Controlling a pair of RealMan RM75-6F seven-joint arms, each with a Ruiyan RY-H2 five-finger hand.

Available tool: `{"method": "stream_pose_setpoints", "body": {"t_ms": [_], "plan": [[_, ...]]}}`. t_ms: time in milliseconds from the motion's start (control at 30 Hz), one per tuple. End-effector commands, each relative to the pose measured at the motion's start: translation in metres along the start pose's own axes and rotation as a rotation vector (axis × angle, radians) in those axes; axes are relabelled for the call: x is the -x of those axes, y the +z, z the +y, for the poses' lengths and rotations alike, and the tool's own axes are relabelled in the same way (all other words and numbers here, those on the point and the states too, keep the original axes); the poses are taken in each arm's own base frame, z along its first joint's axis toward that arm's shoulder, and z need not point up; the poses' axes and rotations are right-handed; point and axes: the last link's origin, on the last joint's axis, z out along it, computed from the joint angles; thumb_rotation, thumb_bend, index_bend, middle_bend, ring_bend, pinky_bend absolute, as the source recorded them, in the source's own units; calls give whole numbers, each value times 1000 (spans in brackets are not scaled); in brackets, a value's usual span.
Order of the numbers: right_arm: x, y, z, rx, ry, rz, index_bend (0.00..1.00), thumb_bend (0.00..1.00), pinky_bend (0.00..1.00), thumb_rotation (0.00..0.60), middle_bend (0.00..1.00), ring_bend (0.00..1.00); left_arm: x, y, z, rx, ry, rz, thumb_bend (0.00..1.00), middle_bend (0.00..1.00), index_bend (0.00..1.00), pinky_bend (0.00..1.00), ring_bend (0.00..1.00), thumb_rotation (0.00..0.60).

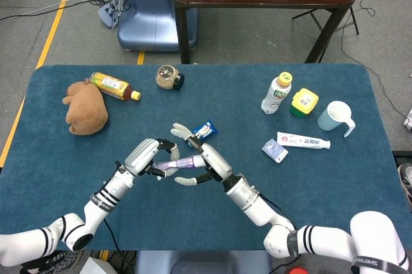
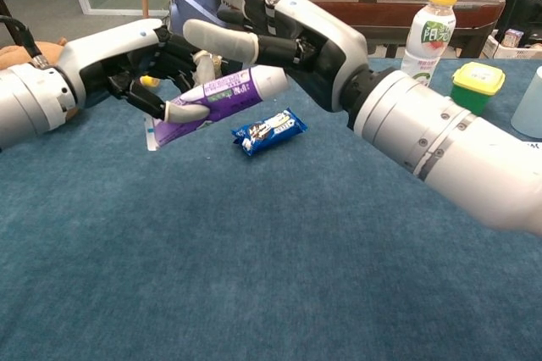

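— So, what have the hands got?

— Both meet over the middle of the table (image 1: 58,177), clear of the cloth. The left hand (image 1: 144,157) has its fingers wrapped round the flat crimped end of a purple tube (image 2: 212,100). The right hand (image 2: 279,30) is at the white cap end: its thumb is held out above the tube, clear of it, while the other fingers are spread open above it. It is not pinching the cap.

— And how does the tube lie?

— Tilted, cap end higher toward the right hand, crimp lower. A pale label panel with small print sits on its side, too fine to read.

— What is closest beneath?

— A blue snack pack (image 2: 268,130) with a biscuit picture, lying on the cloth just beyond the tube; its lettering is blurred.

— Further out?

— On the robot's right, a toothpaste box (image 1: 303,141) in white with red and blue, writing unreadable, beside a small blue-white packet (image 1: 275,150). Behind them a white bottle (image 1: 275,94) with a yellow cap and green label bearing Chinese characters, a yellow-lidded green tub (image 1: 303,102) and a pale blue mug (image 1: 337,118). On the left, a brown plush (image 1: 85,108), a tea bottle (image 1: 114,85) touching it, and a jar (image 1: 168,77).
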Motion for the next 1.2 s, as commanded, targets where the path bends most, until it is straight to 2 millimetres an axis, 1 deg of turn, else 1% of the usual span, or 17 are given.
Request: {"method": "stream_pose_setpoints", "body": {"t_ms": [33,600,767,1000,1200], "plan": [[1,0,0,-4,4,-4,0,0,0,459,0,0,0,0,0,-1,-3,0,401,668,608,397,449,600],[8,2,-3,-16,14,-30,0,0,0,460,0,0,-1,1,-1,-3,-8,1,401,668,608,398,449,600],[8,-1,-6,-20,3,-40,0,0,0,460,0,0,-3,0,-1,-2,-5,6,401,668,608,398,449,600],[-4,-10,-11,-26,-57,-35,0,0,0,459,0,0,-7,-9,-7,5,31,-8,401,668,608,398,446,600],[-17,-21,-15,-17,-130,-35,0,0,0,459,0,0,-2,-14,-13,23,97,-42,401,668,608,398,441,600]]}}
